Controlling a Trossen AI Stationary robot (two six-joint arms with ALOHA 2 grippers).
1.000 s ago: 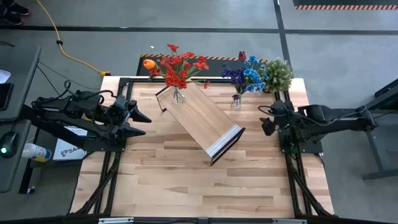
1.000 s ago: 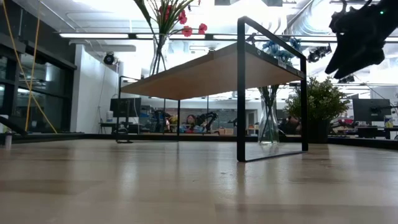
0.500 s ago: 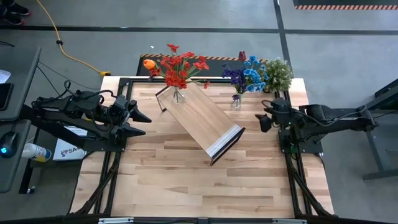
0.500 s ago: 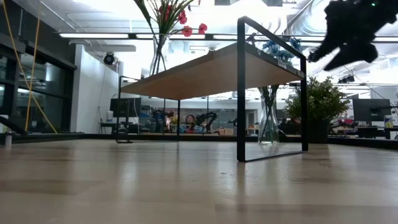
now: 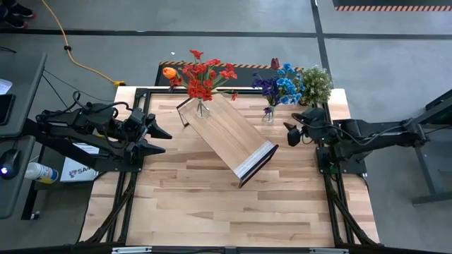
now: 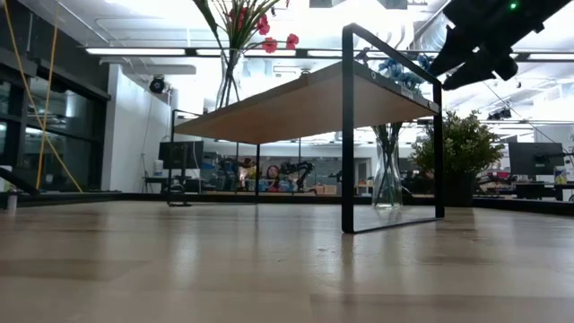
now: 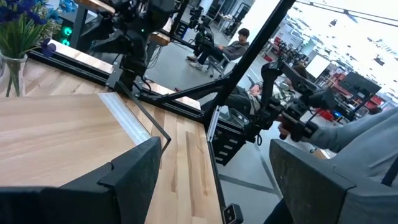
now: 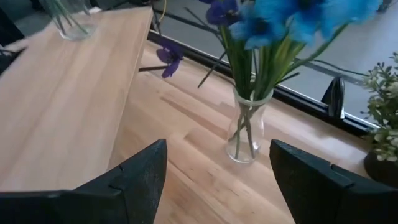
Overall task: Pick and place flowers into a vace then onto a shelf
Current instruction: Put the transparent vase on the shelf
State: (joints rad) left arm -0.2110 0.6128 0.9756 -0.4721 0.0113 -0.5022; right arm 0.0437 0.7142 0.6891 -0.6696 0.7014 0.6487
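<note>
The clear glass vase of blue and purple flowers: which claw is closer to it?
The right claw. It hangs open just beside the clear glass vase of blue and purple flowers, facing it. The left claw waits open across the table, beyond the light-wood shelf.

**Right arm reaches in toward the blue bouquet**

Over the last second the right hand (image 5: 289,133) has slid inward from the desk's right edge, ending just beside the glass vase (image 5: 268,114) of blue flowers (image 5: 280,85). In the low view it has climbed and shifted toward the shelf (image 6: 305,103).
</note>
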